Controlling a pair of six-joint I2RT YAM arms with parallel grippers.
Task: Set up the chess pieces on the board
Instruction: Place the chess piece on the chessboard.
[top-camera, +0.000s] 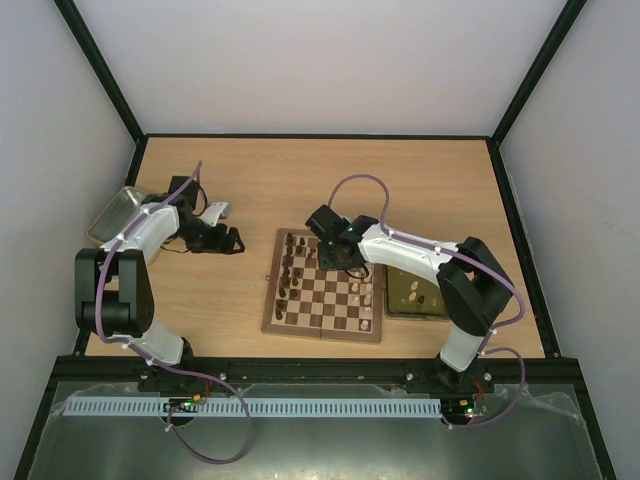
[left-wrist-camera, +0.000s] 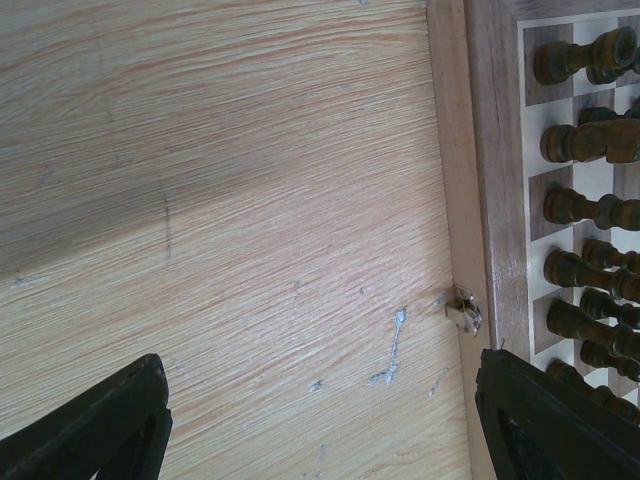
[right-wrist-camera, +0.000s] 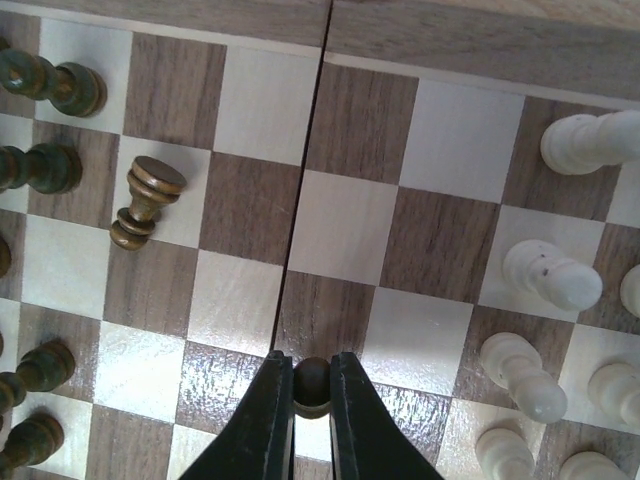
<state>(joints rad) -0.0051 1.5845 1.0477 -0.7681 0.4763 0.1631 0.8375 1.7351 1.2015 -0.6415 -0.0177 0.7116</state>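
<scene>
The board (top-camera: 330, 320) lies mid-table, with dark pieces (top-camera: 290, 270) along its left side and cream pieces (top-camera: 362, 295) along its right. My right gripper (right-wrist-camera: 312, 385) hangs over the board's middle, shut on a dark pawn (right-wrist-camera: 312, 378); in the top view it is at the board's far edge (top-camera: 335, 252). A dark pawn (right-wrist-camera: 142, 203) lies tipped over on a light square. Cream pieces (right-wrist-camera: 550, 275) stand at the right. My left gripper (top-camera: 232, 241) is open and empty over bare table left of the board; its wrist view shows the board's edge (left-wrist-camera: 495, 200) and dark pieces (left-wrist-camera: 580, 210).
A yellowish tray (top-camera: 412, 295) with a few pieces sits right of the board, under the right arm. A grey metal tray (top-camera: 115, 215) sits at the table's left edge. A small metal clasp (left-wrist-camera: 463, 308) sticks out of the board's side.
</scene>
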